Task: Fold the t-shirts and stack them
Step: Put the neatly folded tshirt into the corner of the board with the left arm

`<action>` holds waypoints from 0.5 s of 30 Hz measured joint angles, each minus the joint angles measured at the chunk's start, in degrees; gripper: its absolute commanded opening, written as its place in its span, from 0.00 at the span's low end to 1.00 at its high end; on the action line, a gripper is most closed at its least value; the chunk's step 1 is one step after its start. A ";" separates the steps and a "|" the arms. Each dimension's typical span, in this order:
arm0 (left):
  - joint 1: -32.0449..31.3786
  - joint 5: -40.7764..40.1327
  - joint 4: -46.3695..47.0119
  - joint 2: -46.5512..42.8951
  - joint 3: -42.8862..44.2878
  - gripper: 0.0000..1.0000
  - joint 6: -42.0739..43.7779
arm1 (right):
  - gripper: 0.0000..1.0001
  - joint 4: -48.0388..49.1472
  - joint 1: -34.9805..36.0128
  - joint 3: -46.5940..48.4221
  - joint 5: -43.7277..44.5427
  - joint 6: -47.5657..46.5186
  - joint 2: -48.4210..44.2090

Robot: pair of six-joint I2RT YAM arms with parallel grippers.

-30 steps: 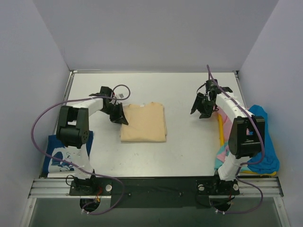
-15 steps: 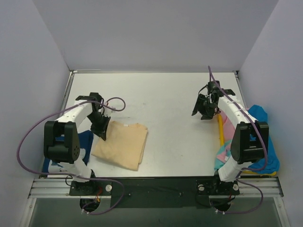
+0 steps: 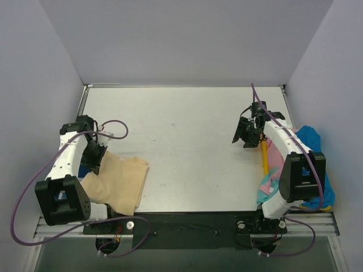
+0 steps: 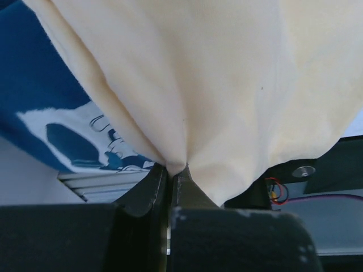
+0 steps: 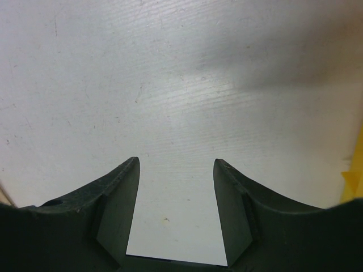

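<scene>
While left end effector (image 4: 170, 170) clamps tan t-shirt (image 3: 116, 180) | right end effector (image 5: 176, 164) wide over table (image 5: 170, 85)

Table (image 3: 193, 130): flat white-grey top, fine scuffs + scratches in R wrist view.

Near-L corner: tan tee (image 3: 119, 181), rumpled, its R part on bare top. Its L part lies over navy tee (image 4: 39, 107) w/ white print, which sits at L edge, mostly covered.

R edge: 1 loose heap of 3, overlapping: bright blue tee (image 3: 317, 170) outermost, pink tee (image 3: 274, 148) inboard, teal tee (image 3: 262, 192) at near end.

Yellow strip (image 3: 264, 156) runs along heap's inner side, just beside pink; can't tell what it is.
</scene>
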 measured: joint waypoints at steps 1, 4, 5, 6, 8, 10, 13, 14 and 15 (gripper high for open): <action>1.05 -0.98 -0.07 -0.96 0.00 0.00 0.48 | 0.50 0.07 -0.09 -0.20 0.00 -0.11 -0.24; 3.63 -3.58 -0.22 -4.42 0.00 0.00 2.64 | 0.50 0.15 -0.31 -0.70 0.00 -0.37 -0.68; 4.22 -4.31 -0.22 -5.44 0.00 0.00 3.32 | 0.50 0.15 -0.48 -0.81 -0.02 -0.48 -0.70; 4.76 -5.27 -0.20 -6.38 -0.02 0.00 3.89 | 0.50 0.28 -0.55 -0.94 -0.04 -0.66 -0.70; 5.38 -6.71 -0.13 -7.43 -0.09 0.00 4.66 | 0.50 0.33 -0.59 -1.16 -0.04 -0.90 -0.74; 5.68 -8.33 -0.11 -8.35 -0.26 0.00 5.09 | 0.50 0.50 -0.66 -1.64 -0.04 -1.16 -1.09; 6.32 -10.27 0.09 -9.86 -0.31 0.00 6.36 | 0.50 0.59 -0.83 -2.60 -0.09 -1.40 -2.19; 6.67 -11.10 0.24 -10.43 -0.31 0.00 6.86 | 0.50 0.59 -0.92 -2.78 -0.09 -1.46 -2.47; 6.97 -11.96 0.55 -10.97 -0.31 0.00 7.48 | 0.50 0.68 -0.98 -2.99 -0.11 -1.51 -2.80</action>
